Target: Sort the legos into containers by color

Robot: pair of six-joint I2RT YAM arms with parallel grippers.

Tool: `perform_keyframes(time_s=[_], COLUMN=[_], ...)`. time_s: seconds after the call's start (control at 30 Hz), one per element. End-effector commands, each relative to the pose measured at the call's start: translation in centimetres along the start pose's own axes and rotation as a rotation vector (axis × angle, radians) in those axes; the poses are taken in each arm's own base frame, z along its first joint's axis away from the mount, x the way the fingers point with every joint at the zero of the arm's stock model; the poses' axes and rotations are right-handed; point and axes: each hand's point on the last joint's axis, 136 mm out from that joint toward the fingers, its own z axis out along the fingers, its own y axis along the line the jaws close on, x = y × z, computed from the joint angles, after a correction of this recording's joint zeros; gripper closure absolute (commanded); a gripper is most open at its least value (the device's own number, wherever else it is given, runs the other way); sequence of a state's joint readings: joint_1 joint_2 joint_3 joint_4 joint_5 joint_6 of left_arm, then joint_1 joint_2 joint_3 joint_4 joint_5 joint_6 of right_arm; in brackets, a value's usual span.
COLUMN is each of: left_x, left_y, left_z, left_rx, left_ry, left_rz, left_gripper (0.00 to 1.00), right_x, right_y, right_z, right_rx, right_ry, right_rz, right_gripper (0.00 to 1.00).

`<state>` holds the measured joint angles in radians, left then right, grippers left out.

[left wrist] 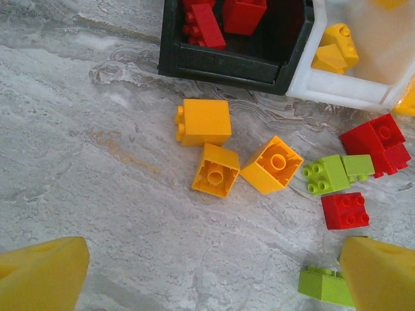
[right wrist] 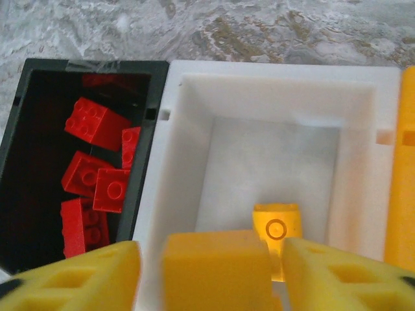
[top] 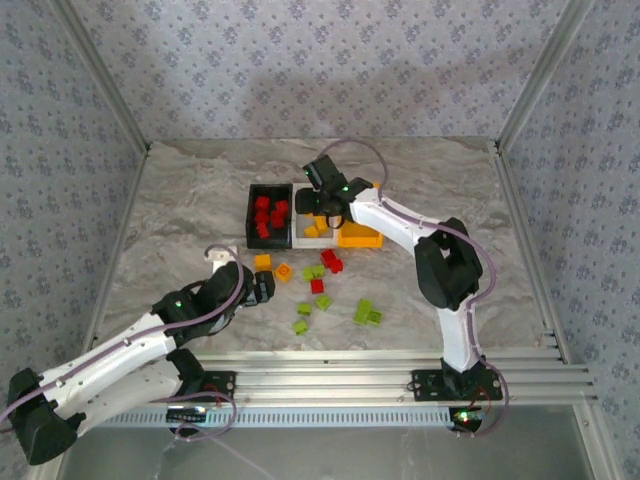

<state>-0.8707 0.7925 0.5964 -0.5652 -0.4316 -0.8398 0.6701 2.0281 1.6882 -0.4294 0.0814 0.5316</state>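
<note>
Left gripper (left wrist: 214, 269) hangs low over the marbled tabletop (left wrist: 78, 168) with its yellow fingers spread wide, holding nothing. It faces three loose orange-yellow bricks (left wrist: 216, 170) lying close together just ahead of it, which is probably why it waits there: one of them looks like its next pick. To their right lie lime green bricks (left wrist: 327, 173) and red bricks (left wrist: 379, 142), unsorted, near the bins' front walls.

Beyond them the black bin (left wrist: 224, 65) holds only red pieces, so red belongs there. Touching its right side, the white bin (right wrist: 279, 68) has an orange-yellow brick (right wrist: 277, 227) on its floor. The right gripper (right wrist: 213, 272) hovers directly above this bin with another orange-yellow brick (right wrist: 217, 249) between its fingers. Thin gaps show on both sides of that brick, so the jaws appear parted to drop it in. At the far right stands the orange-yellow bin (right wrist: 399, 194), presumably meant for the greens.
</note>
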Motion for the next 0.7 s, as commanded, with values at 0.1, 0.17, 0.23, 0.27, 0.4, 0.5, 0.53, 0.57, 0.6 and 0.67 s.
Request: perform_keyframes(time_s=[0.1,0.17,0.23,0.27,0.4,0.5,0.53,0.57,0.6,0.67], left_x=[-0.1,-0.1,-0.2,-0.2,-0.2,-0.1,-0.1,0.0,0.1,0.2], left_y=[0.0,0.2,0.3,0.5,1.1,1.2,1.3,1.4,1.5,1.5], left_z=[-0.4,-0.5,-0.7,-0.8,-1.1,-1.2,-1.2,-1.2,-1.2,-1.2], left_rx=[0.016,0.012,0.011,0.007,-0.006,0.0,0.0,-0.001,-0.003,0.0], left_ry=[-0.001,-0.003,-0.005,-0.006,-0.016,-0.02,-0.021,-0.02,-0.02,-0.017], left_rz=[-0.021,-0.034,-0.042,-0.044,-0.061,-0.068,-0.073,-0.074,-0.077,-0.083], left_gripper=[0.01,0.01,0.01,0.01,0.01,0.01,0.01,0.0,0.01,0.01], right_x=[-1.8,-0.8,1.2,2.4,7.7,10.8,11.4,12.1,12.5,13.1], right_y=[0.8,1.7,3.0,3.4,6.4,8.2,8.6,9.0,9.2,9.3], right_z=[-3.3,-4.8,-6.2,-6.6,-7.5,-6.6,-6.1,-5.5,-4.8,-3.6], right_rx=[-0.055,-0.102,-0.155,-0.166,-0.228,-0.243,-0.238,-0.234,-0.227,-0.216], right_ry=[-0.055,-0.06,-0.052,-0.04,0.009,0.045,0.052,0.065,0.079,0.096], right_rz=[-0.006,-0.027,-0.064,-0.083,-0.185,-0.247,-0.267,-0.285,-0.295,-0.309], right_gripper=[0.29,0.28,0.27,0.27,0.25,0.24,0.24,0.24,0.24,0.24])
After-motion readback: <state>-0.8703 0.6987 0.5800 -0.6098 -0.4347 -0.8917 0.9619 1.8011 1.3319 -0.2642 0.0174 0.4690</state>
